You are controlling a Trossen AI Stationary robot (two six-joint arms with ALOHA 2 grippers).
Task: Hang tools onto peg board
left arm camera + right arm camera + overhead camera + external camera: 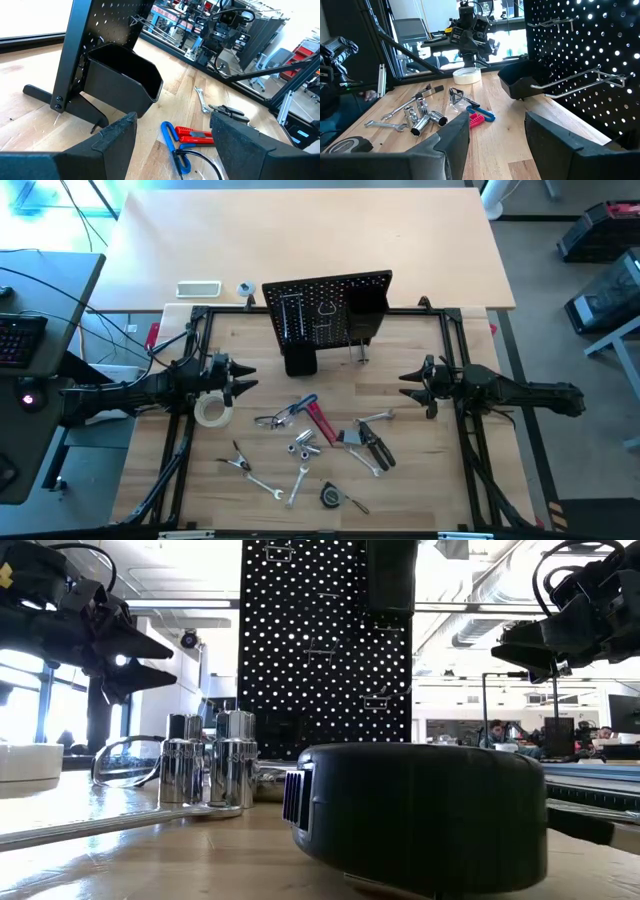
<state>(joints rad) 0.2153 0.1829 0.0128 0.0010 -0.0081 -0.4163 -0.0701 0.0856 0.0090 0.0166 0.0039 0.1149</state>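
The black peg board [325, 310] stands upright at the far middle of the table, with metal hooks [575, 80] and a black bin [300, 360] on its face. The tools lie on the wood in front of it: a pale tape roll [212, 411], clear glasses [272, 418], blue-handled scissors, a red-handled tool [320, 423], black-handled pliers [372, 442], chrome sockets [302, 442] and silver wrenches [262, 485]. My left gripper [245, 378] hovers open at the left, just above the tape roll. My right gripper [405, 385] hovers open at the right, clear of everything.
A black tape measure [330, 496] lies near the front edge, filling the low view. A white tray [198, 288] sits on the far table behind the board. A black frame [455, 350] borders the work area. Bare wood lies between the right gripper and the pliers.
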